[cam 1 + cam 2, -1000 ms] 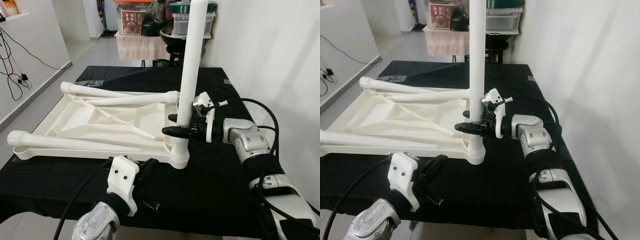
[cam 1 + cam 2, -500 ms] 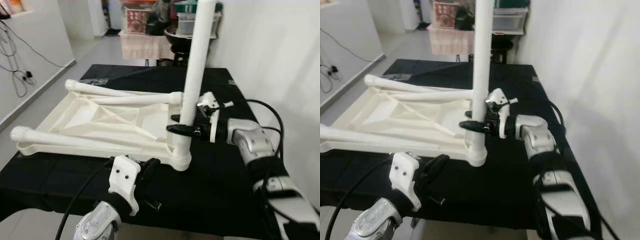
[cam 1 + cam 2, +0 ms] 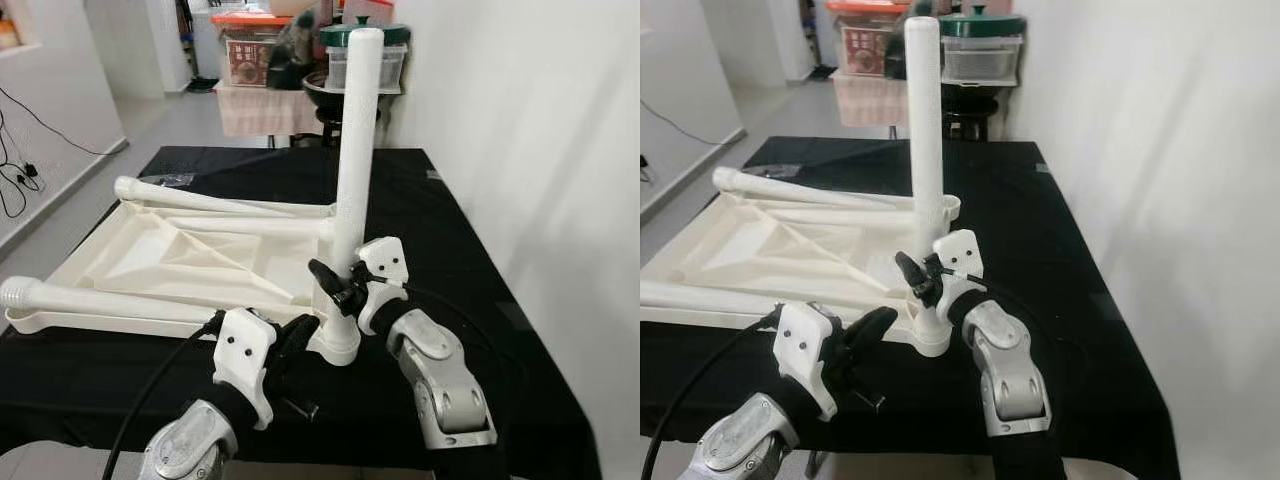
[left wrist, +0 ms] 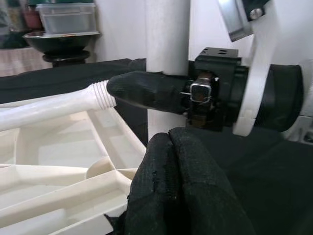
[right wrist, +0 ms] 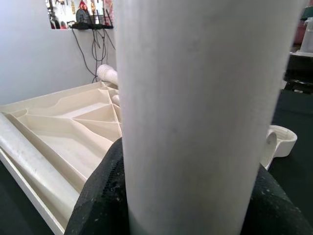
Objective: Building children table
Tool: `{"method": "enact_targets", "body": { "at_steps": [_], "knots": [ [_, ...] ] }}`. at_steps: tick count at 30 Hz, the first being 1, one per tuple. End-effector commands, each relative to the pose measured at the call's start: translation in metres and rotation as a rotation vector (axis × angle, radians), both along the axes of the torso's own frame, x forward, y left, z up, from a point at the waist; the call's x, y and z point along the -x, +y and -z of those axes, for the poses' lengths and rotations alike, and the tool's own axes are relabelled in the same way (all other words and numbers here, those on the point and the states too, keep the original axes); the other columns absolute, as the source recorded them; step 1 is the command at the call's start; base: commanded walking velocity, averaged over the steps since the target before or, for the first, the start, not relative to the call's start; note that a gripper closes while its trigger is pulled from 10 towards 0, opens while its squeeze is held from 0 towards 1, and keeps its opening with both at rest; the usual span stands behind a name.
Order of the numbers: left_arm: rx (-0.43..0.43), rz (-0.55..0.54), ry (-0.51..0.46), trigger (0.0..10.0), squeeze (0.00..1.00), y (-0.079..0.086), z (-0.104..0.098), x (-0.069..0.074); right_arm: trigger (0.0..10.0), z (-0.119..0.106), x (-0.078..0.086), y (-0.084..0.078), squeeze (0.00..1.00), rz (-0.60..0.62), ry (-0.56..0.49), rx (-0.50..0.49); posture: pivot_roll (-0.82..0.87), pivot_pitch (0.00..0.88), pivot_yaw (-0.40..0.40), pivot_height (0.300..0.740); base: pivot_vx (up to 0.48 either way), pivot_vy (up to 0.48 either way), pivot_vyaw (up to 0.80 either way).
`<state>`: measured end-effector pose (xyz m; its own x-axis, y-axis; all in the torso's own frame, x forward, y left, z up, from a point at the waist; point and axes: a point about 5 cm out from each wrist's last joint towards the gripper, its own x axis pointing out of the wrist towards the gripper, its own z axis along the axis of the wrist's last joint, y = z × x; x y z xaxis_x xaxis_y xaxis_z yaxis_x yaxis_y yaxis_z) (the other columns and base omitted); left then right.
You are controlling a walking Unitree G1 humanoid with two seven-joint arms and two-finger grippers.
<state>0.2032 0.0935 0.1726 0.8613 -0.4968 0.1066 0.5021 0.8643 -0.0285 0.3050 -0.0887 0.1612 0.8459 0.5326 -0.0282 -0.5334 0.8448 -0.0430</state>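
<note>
A white plastic tabletop (image 3: 170, 260) lies upside down on the black-clothed table (image 3: 470, 260). One white leg (image 3: 355, 150) stands upright in the near right corner socket (image 3: 338, 345). My right gripper (image 3: 335, 285) is shut on this leg just above the socket; the leg (image 5: 195, 117) fills the space between its fingers in the right wrist view. Three loose legs lie across the tabletop, one at the far side (image 3: 210, 200), one in the middle and one along the near edge (image 3: 100, 300). My left gripper (image 3: 300, 335) hovers just in front of the socket, its fingers (image 4: 181, 181) pressed together on nothing.
Storage boxes and a dark pot (image 3: 340, 85) stand behind the table's far end. A white wall (image 3: 540, 150) runs close along the right side. Cables (image 3: 20, 170) hang against the wall at the left. A small clear bag (image 3: 175, 180) lies at the far left corner.
My right forearm has swung from the right side round to the near side of the upright leg, still gripping it. The head camera has shifted, so the leg's top now shows.
</note>
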Motion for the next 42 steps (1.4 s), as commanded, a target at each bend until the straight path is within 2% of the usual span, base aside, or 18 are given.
{"method": "enact_targets", "body": {
  "at_steps": [1, 3, 4, 6, 9, 10, 11, 12, 16, 17, 19, 22, 28, 29, 30, 38, 40, 42],
  "knots": [
    [-0.001, -0.008, 0.005, 10.0, 0.0, 0.0, 0.002, -0.001, 10.0, 0.022, -0.001, -0.01, 0.81, -0.008, 0.176, -0.001, -0.06, 0.0, -0.035, 0.74, 0.0, 0.0, 0.0],
    [0.0, -0.007, 0.006, 10.0, 0.0, 0.0, 0.002, -0.001, 10.0, 0.017, 0.0, -0.008, 0.81, -0.029, 0.187, -0.033, -0.06, 0.0, -0.035, 0.74, 0.0, 0.0, 0.0],
    [0.001, -0.006, 0.006, 10.0, 0.0, 0.0, 0.002, -0.001, 10.0, 0.008, -0.005, -0.008, 1.0, -0.068, 0.159, -0.044, -0.06, 0.0, -0.036, 0.74, 0.0, 0.0, 0.0],
    [0.001, -0.006, 0.006, 10.0, 0.0, 0.0, 0.002, -0.001, 10.0, 0.008, -0.005, -0.008, 1.0, -0.068, 0.159, -0.044, -0.06, 0.0, -0.036, 0.74, 0.0, 0.0, 0.0],
    [0.004, -0.003, 0.007, 10.0, 0.0, -0.001, 0.002, -0.002, 10.0, -0.019, -0.022, -0.014, 1.0, -0.185, 0.071, -0.044, -0.05, 0.0, -0.041, 0.74, 0.0, 0.0, 0.0],
    [0.004, -0.003, 0.007, 10.0, 0.0, -0.001, 0.002, -0.002, 10.0, -0.019, -0.022, -0.014, 1.0, -0.185, 0.071, -0.044, -0.05, 0.0, -0.041, 0.74, 0.0, 0.0, 0.0],
    [0.004, -0.002, 0.007, 10.0, 0.0, -0.002, 0.002, -0.002, 10.0, -0.028, -0.028, -0.018, 0.84, -0.25, 0.042, -0.026, -0.05, 0.0, -0.041, 0.74, 0.0, 0.0, 0.0],
    [0.005, -0.002, 0.007, 10.0, 0.0, -0.002, 0.002, -0.002, 10.0, -0.035, -0.034, -0.023, 0.0, -0.32, 0.019, 0.004, -0.05, 0.0, -0.045, 0.74, 0.0, 0.0, 0.0],
    [0.005, -0.004, 0.007, 10.0, 0.0, -0.003, 0.003, -0.003, 10.0, -0.049, -0.047, -0.033, 0.0, -0.522, 0.004, 0.087, -0.03, 0.0, -0.052, 0.74, 0.0, 0.0, 0.0],
    [0.005, -0.004, 0.007, 10.0, 0.0, -0.003, 0.003, -0.003, 10.0, -0.049, -0.047, -0.033, 0.0, -0.522, 0.004, 0.087, -0.03, 0.0, -0.052, 0.74, 0.0, 0.0, 0.0],
    [0.003, -0.006, 0.008, 10.0, 0.0, -0.003, 0.004, -0.003, 10.0, -0.051, -0.05, -0.035, 0.0, -0.628, 0.035, 0.101, -0.02, 0.0, -0.052, 0.74, 0.0, 0.0, 0.0],
    [0.001, -0.008, 0.012, 10.0, 0.0, -0.003, 0.005, -0.002, 10.0, -0.05, -0.055, -0.036, 0.0, -0.697, 0.08, 0.114, 0.01, 0.0, -0.054, 0.74, 0.0, 0.0, 0.0],
    [-0.002, -0.01, 0.018, 10.0, 0.0, -0.003, 0.006, -0.002, 10.0, -0.05, -0.062, -0.036, 0.0, -0.725, 0.123, 0.092, 0.01, 0.0, -0.054, 0.74, 0.0, 0.0, 0.0],
    [-0.003, -0.01, 0.019, 10.0, 0.0, -0.003, 0.006, -0.002, 8.7, -0.05, -0.064, -0.038, 0.0, -0.737, 0.136, 0.084, 0.01, 0.0, -0.051, 0.74, 0.0, 0.0, 0.0],
    [-0.002, -0.009, 0.02, 10.0, 0.0, -0.003, 0.007, -0.002, 0.0, -0.049, -0.065, -0.04, 0.0, -0.738, 0.147, 0.075, 0.01, 0.0, -0.051, 0.74, 0.0, 0.0, 0.0],
    [0.003, -0.004, 0.021, 10.0, 0.0, -0.005, 0.007, -0.002, 0.0, -0.039, -0.069, -0.062, 0.0, -0.674, 0.205, 0.054, 0.0, 0.0, -0.052, 0.74, 0.0, 0.0, 0.0],
    [0.003, -0.004, 0.021, 10.0, 0.0, -0.005, 0.007, -0.002, 0.0, -0.039, -0.069, -0.062, 0.0, -0.674, 0.205, 0.054, 0.0, 0.0, -0.052, 0.74, 0.0, 0.0, 0.0],
    [0.005, -0.004, 0.019, 10.0, 0.0, -0.006, 0.007, -0.002, 0.0, -0.031, -0.071, -0.078, 0.0, -0.502, 0.195, 0.077, 0.0, 0.0, -0.056, 0.74, 0.0, 0.0, 0.0]
  ]
}}
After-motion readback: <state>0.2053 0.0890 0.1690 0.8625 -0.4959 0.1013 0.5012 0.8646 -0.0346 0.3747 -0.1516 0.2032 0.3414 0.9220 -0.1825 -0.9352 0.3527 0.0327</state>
